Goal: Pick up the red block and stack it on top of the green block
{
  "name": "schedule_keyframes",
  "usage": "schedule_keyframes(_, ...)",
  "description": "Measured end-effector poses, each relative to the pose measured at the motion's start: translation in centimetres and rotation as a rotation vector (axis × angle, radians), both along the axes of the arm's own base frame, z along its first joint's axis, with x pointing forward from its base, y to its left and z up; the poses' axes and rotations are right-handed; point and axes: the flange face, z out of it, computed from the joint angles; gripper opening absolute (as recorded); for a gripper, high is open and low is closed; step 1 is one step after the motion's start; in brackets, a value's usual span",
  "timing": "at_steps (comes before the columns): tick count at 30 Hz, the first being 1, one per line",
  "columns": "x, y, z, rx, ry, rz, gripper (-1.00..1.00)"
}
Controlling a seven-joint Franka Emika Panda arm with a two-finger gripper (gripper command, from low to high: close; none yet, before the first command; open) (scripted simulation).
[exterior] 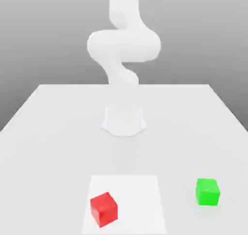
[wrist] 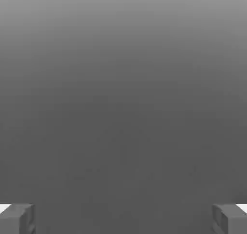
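A red block (exterior: 103,209) lies on the white table (exterior: 53,147) near its front edge, slightly turned, on a paler square patch (exterior: 140,200). A green block (exterior: 208,191) sits apart from it toward the exterior view's right, at about the same depth. In the hand view my gripper (wrist: 123,218) is open. Its two grey fingertips (wrist: 17,219) stand far apart with nothing between them, against a plain grey background. No block lies between the fingers.
The white arm (exterior: 123,45) rises from its round base (exterior: 124,122) at the table's middle, behind both blocks. Bare table surface surrounds the blocks and separates them.
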Motion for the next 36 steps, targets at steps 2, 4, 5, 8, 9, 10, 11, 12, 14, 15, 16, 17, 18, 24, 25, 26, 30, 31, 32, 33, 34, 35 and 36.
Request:
schedule_keyframes(2, 2.6, -0.5, -3.7, -0.009, 0.063, 0.047, 0.0)
schedule_keyframes(4, 4.8, -0.8, -7.5, -0.019, 0.122, 0.09, 0.0)
schedule_keyframes(5, 5.7, -1.0, -9.4, -0.025, 0.152, 0.112, 0.0)
schedule_keyframes(8, 8.0, -1.3, -15.2, -0.044, 0.239, 0.174, 0.0)
schedule_keyframes(9, 8.6, -1.4, -17.2, -0.051, 0.267, 0.194, 0.0)
schedule_keyframes(10, 9.1, -1.5, -19.3, -0.058, 0.296, 0.215, 0.0)
schedule_keyframes(11, 9.5, -1.6, -21.3, -0.066, 0.324, 0.234, 0.0)
schedule_keyframes(12, 9.8, -1.7, -23.3, -0.074, 0.352, 0.254, 0.0)
schedule_keyframes(14, 10.2, -1.9, -27.3, -0.093, 0.409, 0.292, 0.0)
schedule_keyframes(15, 10.2, -2.0, -29.3, -0.102, 0.437, 0.312, 0.0)
schedule_keyframes(16, 10.2, -2.2, -31.2, -0.113, 0.465, 0.33, 0.0)
schedule_keyframes(17, 10.0, -2.3, -33.2, -0.123, 0.494, 0.349, 0.0)
schedule_keyframes(18, 9.8, -2.5, -35.1, -0.135, 0.522, 0.366, 0.0)
schedule_keyframes(24, 7.4, -4.0, -45.4, -0.209, 0.681, 0.47, 0.0)
schedule_keyframes(25, 7.3, -4.0, -46.7, -0.214, 0.689, 0.476, 0.0)
schedule_keyframes(26, 7.3, -4.1, -48.0, -0.217, 0.692, 0.479, 0.0)
schedule_keyframes(30, 7.1, -4.1, -51.7, -0.218, 0.697, 0.482, -1.0)
schedule_keyframes(31, 7.1, -4.1, -51.7, -0.218, 0.697, 0.482, -1.0)
schedule_keyframes(32, 7.1, -4.1, -51.7, -0.218, 0.698, 0.482, -1.0)
schedule_keyframes(33, 7.1, -4.1, -51.7, -0.217, 0.698, 0.482, -1.0)
schedule_keyframes(34, 7.1, -4.1, -51.7, -0.217, 0.699, 0.482, -1.0)
schedule_keyframes(35, 7.0, -4.1, -52.4, -0.217, 0.699, 0.482, -1.0)
schedule_keyframes(36, 7.1, -4.1, -52.0, -0.217, 0.699, 0.482, -1.0)
